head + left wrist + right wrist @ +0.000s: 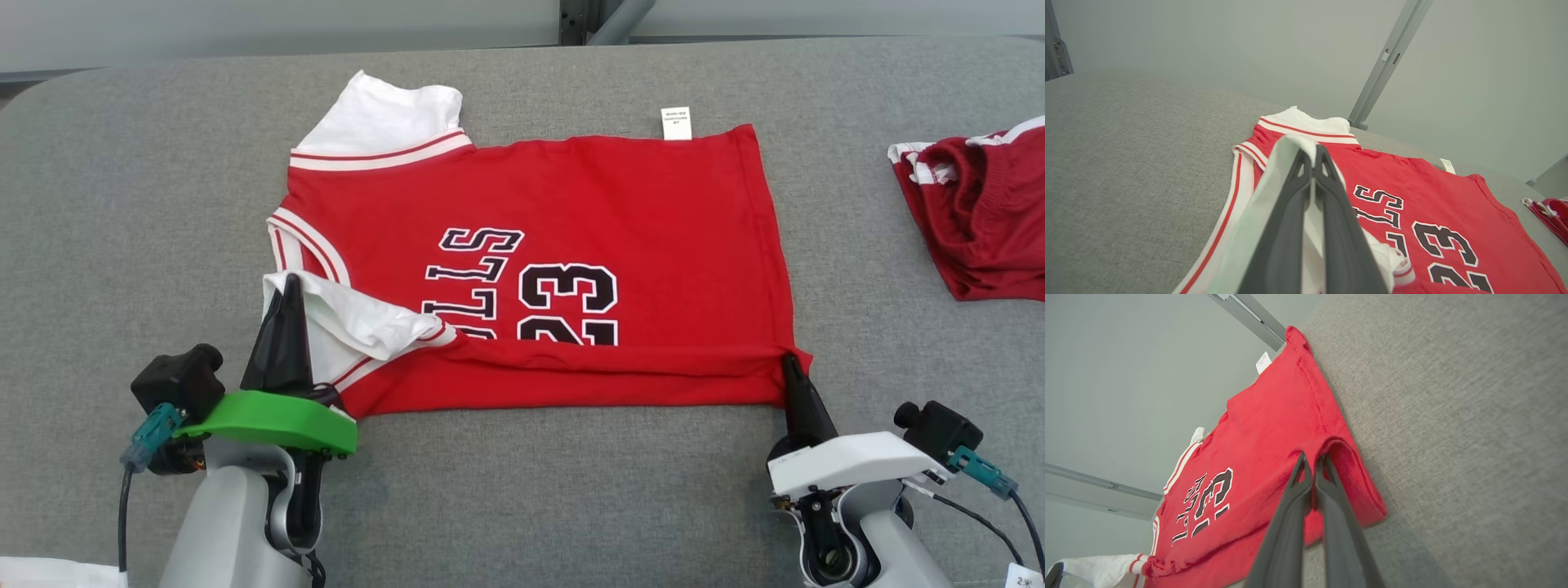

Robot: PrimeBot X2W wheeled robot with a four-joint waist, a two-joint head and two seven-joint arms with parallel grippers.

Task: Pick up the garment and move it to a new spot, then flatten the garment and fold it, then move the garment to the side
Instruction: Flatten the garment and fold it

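Note:
The garment (571,220) is a red jersey with white sleeves and black "23" lettering, spread on the grey table (122,204). Its near edge is folded up over the lettering. My left gripper (287,294) is shut on the near white sleeve (359,322); in the left wrist view white cloth (1286,163) is pinched between the fingers of that gripper (1312,152). My right gripper (789,359) is shut on the jersey's near right hem corner (796,355), and the right wrist view shows red fabric (1331,447) wrapped around the tips of the right gripper (1312,457).
A second red garment with white trim (980,220) lies crumpled at the table's right edge. A white care label (675,122) sticks out at the jersey's far hem. Bare grey table lies to the left and in front. A grey metal post (1392,57) stands beyond the table.

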